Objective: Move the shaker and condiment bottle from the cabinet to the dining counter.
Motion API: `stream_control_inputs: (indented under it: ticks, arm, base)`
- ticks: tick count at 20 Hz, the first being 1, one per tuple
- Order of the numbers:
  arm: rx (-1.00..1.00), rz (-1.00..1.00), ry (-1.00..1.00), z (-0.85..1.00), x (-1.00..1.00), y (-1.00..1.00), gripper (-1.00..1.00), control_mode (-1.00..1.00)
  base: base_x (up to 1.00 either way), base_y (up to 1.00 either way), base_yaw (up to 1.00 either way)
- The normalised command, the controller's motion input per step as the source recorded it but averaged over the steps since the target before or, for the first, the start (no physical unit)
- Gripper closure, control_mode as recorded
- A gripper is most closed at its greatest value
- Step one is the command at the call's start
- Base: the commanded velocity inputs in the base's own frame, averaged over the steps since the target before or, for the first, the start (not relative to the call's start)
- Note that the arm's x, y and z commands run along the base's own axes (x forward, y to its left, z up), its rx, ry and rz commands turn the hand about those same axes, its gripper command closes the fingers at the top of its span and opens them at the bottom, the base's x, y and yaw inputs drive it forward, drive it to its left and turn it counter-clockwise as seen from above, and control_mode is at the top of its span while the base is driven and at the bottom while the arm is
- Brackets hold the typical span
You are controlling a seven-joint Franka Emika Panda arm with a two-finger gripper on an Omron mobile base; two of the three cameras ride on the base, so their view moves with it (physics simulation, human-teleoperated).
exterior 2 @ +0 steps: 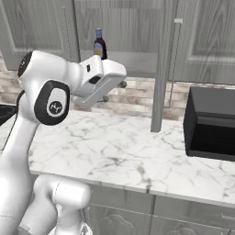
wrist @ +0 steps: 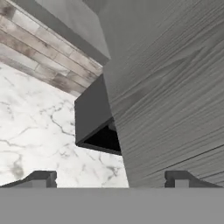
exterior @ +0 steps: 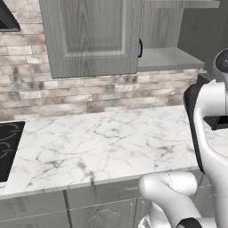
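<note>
The condiment bottle (exterior 2: 99, 44), with its narrow blue cap and dark contents, stands upright on the grey inner shelf (exterior 2: 133, 63) of the cabinet (exterior 2: 124, 27), near the shelf's front edge and toward its left end as the right base view shows it. In the left base view a sliver of a dark item (exterior: 140, 48) peeks out past the edge of the cabinet door (exterior: 91, 35); whether it is the bottle or the shaker cannot be told. The open door (exterior 2: 164, 64) hangs edge-on to the right of the bottle. The gripper (wrist: 113, 179) has its fingers (wrist: 41, 178) spread wide with nothing between them, close to the wood-grain door face (wrist: 175, 87). Below lies the marble counter (exterior 2: 137, 151) against a brick backsplash (exterior: 111, 95), with a black open-fronted appliance (exterior 2: 211, 121) standing toward its right end and a black cooktop (exterior: 6, 149) at its left edge.
</note>
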Motion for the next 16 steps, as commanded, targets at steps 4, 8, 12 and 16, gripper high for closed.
stream_control_inputs:
  ticks: [4,8,12,16]
  arm:
    - [0.36,0.05,-0.03,0.00,0.11,0.82,-1.00,-1.00]
    - [0.29,0.00,-0.05,0.00,0.19,0.76,-1.00,-1.00]
    - [0.11,0.00,-0.02,0.00,0.27,0.69,-1.00,-1.00]
    - [0.00,0.00,0.00,0.00,0.28,0.68,-1.00,-1.00]
  base:
    - [0.00,0.00,0.00]
    - [0.00,0.00,0.00]
    - [0.00,0.00,0.00]
    - [0.00,0.00,0.00]
